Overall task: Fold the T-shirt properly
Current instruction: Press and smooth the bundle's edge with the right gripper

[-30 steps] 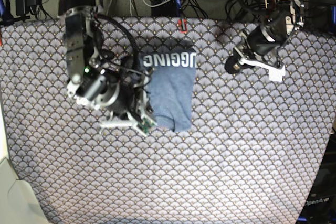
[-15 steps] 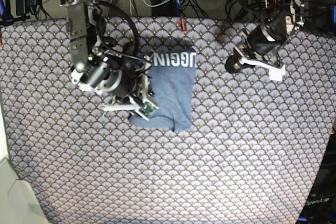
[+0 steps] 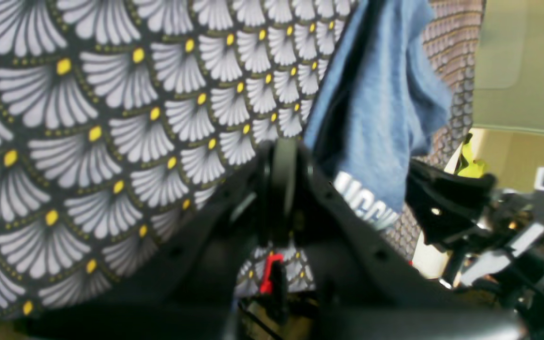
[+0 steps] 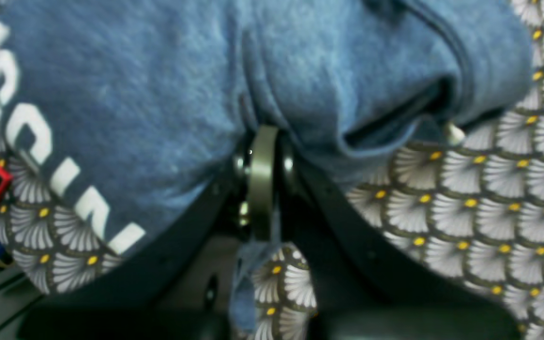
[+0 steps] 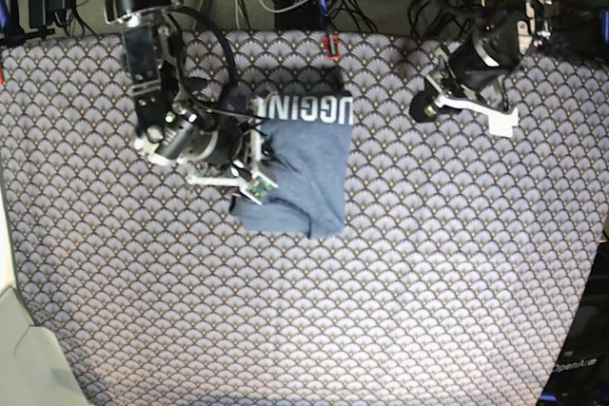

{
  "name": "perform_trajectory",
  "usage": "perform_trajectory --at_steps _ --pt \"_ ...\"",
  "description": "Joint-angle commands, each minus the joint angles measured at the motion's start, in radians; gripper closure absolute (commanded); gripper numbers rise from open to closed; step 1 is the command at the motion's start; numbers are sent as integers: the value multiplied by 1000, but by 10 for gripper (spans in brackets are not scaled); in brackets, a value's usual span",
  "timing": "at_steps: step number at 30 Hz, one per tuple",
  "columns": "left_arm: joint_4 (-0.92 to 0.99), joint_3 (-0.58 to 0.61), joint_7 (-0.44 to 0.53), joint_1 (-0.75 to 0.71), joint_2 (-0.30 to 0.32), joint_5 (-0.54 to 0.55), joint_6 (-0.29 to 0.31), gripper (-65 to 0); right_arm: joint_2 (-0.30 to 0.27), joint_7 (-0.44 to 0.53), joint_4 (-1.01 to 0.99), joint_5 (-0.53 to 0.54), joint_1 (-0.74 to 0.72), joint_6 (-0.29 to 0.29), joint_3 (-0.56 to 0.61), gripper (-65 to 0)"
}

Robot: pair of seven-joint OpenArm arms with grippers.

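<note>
T-shirt (image 5: pixel 304 164): found folded into a compact rectangle, lettered edge uppermost; final tidying judged outstanding. Right pincer (image 4: pixel 260 156): closed, a pinch of the shirt's side edge apparently held between its jaws. Left pincer (image 5: pixel 423 109): closed, nothing held, well apart from the shirt. Desk (image 5: pixel 428 282): bare cloth noted beyond both pincers.

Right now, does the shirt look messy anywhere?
Yes. The T-shirt is bunched into ridges where the right gripper pinches its edge, and its lower corner sticks out crookedly.
</note>
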State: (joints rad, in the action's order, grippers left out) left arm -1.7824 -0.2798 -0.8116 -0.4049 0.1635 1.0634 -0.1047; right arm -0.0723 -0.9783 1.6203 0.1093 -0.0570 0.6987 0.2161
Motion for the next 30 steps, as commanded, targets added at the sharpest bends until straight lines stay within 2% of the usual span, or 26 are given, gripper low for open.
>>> perform_trajectory --at_steps 1,7,12,15,18,24,28,30 --pt "-18 -3 -2 -1 6 19 9 -3 -1 8 5 7 -14 -1 1 0" --pt "-18 -3 -4 -2 6 19 9 -3 -1 -4 25 7 -16 -1 4 0" --pt "-18 -3 2 -15 6 18 9 -3 -13 -69 209 7 -17 -1 4 0" --pt "-18 -3 1 -15 6 18 9 -3 -13 -98 240 5 -60 -1 4 0" --pt "-18 -3 -4 -16 6 21 9 -3 -13 -104 200 5 -99 -1 4 0" --pt "-18 -3 4 -41 6 15 9 -3 -10 -92 -12 10 -180 -1 4 0" --pt "-18 -3 4 -50 6 13 9 -3 -13 -9 -102 7 -194 -1 4 0" --pt "-18 -5 4 -61 6 13 9 -3 -16 0 -101 5 -195 -1 6 0"
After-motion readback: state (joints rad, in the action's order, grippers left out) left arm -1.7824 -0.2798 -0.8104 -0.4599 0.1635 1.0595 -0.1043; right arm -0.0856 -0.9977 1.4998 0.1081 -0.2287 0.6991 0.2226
